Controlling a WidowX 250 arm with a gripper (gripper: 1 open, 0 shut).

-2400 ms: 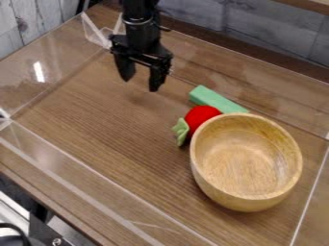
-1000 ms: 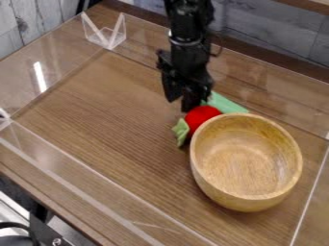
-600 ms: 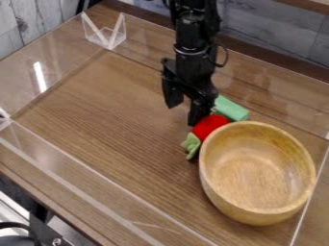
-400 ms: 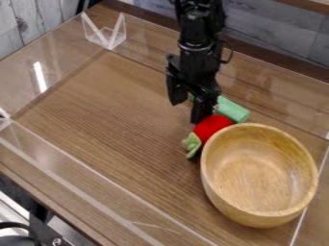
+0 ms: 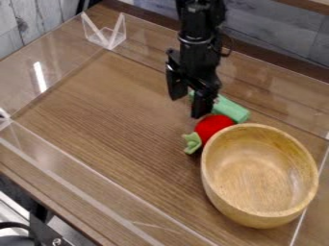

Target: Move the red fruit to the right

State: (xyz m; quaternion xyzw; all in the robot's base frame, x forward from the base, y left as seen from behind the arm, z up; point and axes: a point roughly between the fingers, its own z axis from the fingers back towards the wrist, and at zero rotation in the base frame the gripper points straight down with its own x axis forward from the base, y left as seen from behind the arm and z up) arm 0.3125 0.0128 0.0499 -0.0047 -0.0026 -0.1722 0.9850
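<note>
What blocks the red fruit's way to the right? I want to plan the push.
The wooden bowl sits directly right of the red fruit, apparently touching it. A light green block lies just behind. Nothing visible stands between the open gripper above and the fruit.

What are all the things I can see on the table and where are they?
red fruit: one, red with green leaves on its left, against the wooden bowl's upper left rim
green block: one, light green, just behind the red fruit
wooden bowl: one, light wood, nothing inside, right front of the table
table: one, dark brown wood grain, clear walls around it
clear stand: one, see-through, back left corner
gripper: one, black, jaws open, pointing down just above the red fruit, holding nothing
</note>
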